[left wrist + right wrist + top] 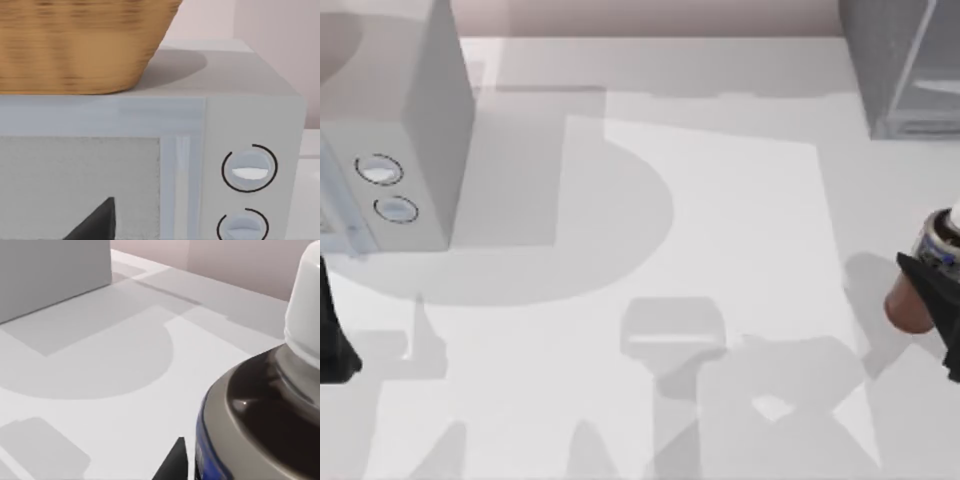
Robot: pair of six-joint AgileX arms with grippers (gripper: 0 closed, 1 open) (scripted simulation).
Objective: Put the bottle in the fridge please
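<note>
The bottle (918, 278), reddish-brown with a white cap and a grey-blue label band, is at the table's right edge. My right gripper (933, 303) is shut on it, one dark finger crossing its label. The right wrist view has the bottle (265, 405) very close, with one fingertip (172, 465) right beside its label. The fridge (905, 65), a dark grey cabinet with a pale frame, stands at the back right, partly cut off. My left gripper (332, 345) is parked at the left edge, open; one of its fingertips (97, 222) shows before the grey box.
A lighter grey box with two round dials (395, 110) stands at the back left, close in front of the left gripper. A woven basket (80, 45) sits on top of it. Bare white table (650, 250) lies between box and bottle.
</note>
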